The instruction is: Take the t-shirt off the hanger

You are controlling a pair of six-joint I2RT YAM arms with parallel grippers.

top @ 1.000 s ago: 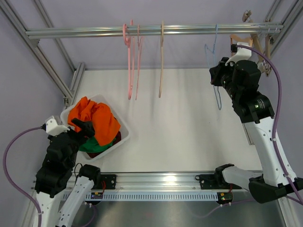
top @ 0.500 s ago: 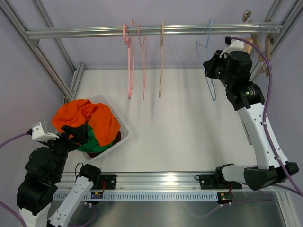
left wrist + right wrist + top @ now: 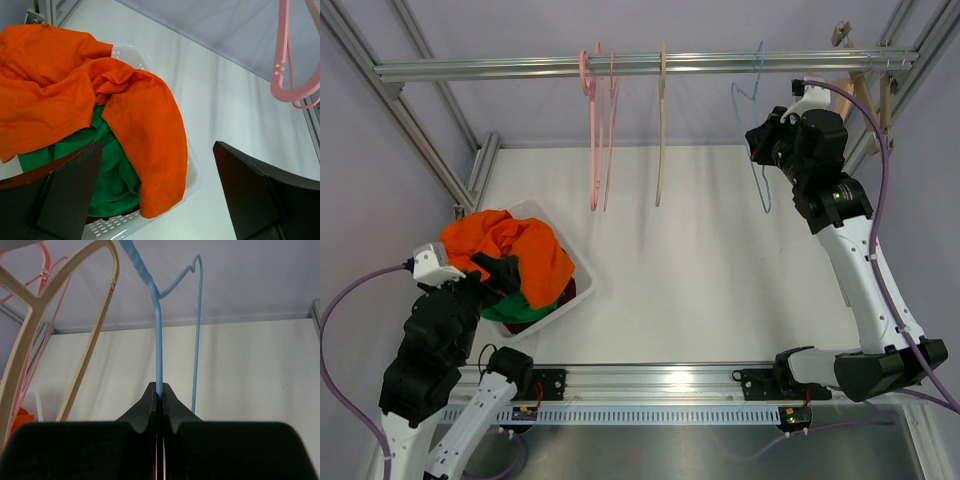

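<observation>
The orange t-shirt (image 3: 515,250) lies crumpled on top of a green garment (image 3: 112,170) in the white basket (image 3: 582,275), with no hanger in it. My left gripper (image 3: 505,275) hovers open just above the basket's near side, nothing between its fingers; the wrist view shows the t-shirt (image 3: 75,95) draped over the basket rim (image 3: 192,170). My right gripper (image 3: 760,140) is shut on the bare blue wire hanger (image 3: 756,130), pinching its thin shaft (image 3: 158,340) at the fingertips (image 3: 159,390). The hanger's hook reaches up to the rail (image 3: 620,66).
Two pink hangers (image 3: 595,130) and a beige hanger (image 3: 661,130) hang bare from the rail, left of the blue one. Wooden hangers (image 3: 875,85) hang at the far right behind my right arm. Frame posts stand at both back corners.
My right gripper has carried the blue hanger left and up toward the rail. My left arm dipped back and returned over the basket; the orange t-shirt now spreads further left.
</observation>
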